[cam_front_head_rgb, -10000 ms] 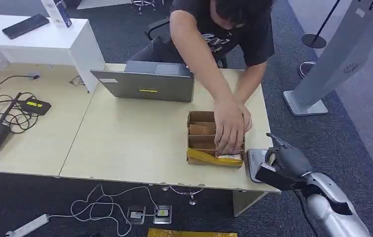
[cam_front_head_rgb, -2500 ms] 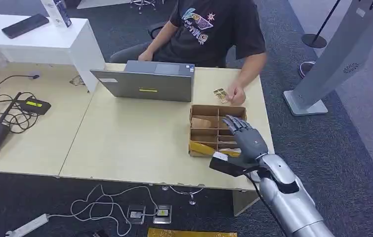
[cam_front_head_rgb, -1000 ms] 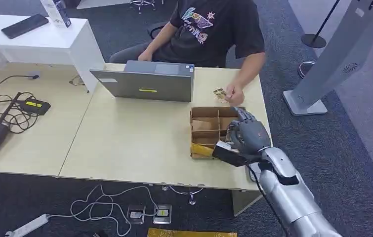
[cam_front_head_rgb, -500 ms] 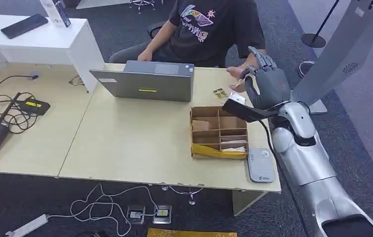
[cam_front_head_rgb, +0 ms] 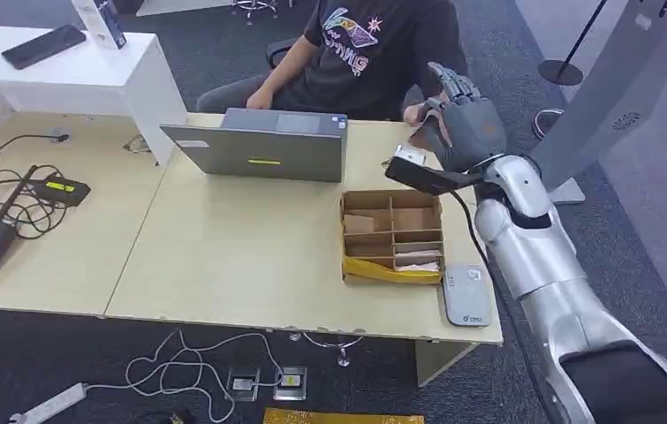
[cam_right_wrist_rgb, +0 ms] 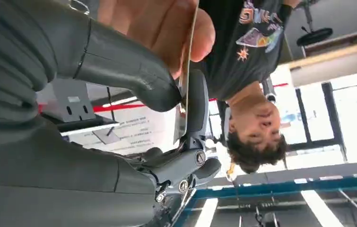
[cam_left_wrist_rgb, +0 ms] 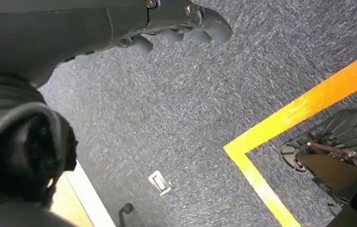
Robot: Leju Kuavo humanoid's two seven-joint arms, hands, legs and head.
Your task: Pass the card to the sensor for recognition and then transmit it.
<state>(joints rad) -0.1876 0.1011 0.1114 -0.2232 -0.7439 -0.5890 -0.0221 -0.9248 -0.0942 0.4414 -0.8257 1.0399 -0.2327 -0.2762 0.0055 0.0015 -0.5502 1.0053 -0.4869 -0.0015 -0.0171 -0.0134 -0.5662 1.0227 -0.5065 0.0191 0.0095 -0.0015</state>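
Above the far right corner of the pale wooden table (cam_front_head_rgb: 223, 256), the right robot hand (cam_front_head_rgb: 464, 128) is hanging raised at the end of its silver arm (cam_front_head_rgb: 533, 256), close in front of the seated person in a black printed T-shirt (cam_front_head_rgb: 374, 53). The right wrist view is showing a thin pale card (cam_right_wrist_rgb: 188, 61) seen edge-on, pinched between the thick grey thumb (cam_right_wrist_rgb: 129, 75) and a darker finger (cam_right_wrist_rgb: 196, 104) of that robot hand. The person's hand (cam_right_wrist_rgb: 167, 28) is also touching the card, its fingertips pressing on the card's outer part, so both are holding it at this moment. From the head view the card itself is visible; it is upright between the grey thumb and fingers.

Below the raised arm, a brown cardboard box with partitioned compartments (cam_front_head_rgb: 391, 237) is resting on the table, with a yellow strip along its near edge. Just beside the box's near right corner, a flat grey rectangular sensor pad (cam_front_head_rgb: 465, 296) is lying at the table edge, well apart from the card. A grey laptop (cam_front_head_rgb: 259, 150) is standing open between the person and the box.

The left robot hand (cam_left_wrist_rgb: 176, 23) is hanging over dark grey carpet marked with yellow floor tape (cam_left_wrist_rgb: 304, 109), its fingers curling inward with nothing in them.
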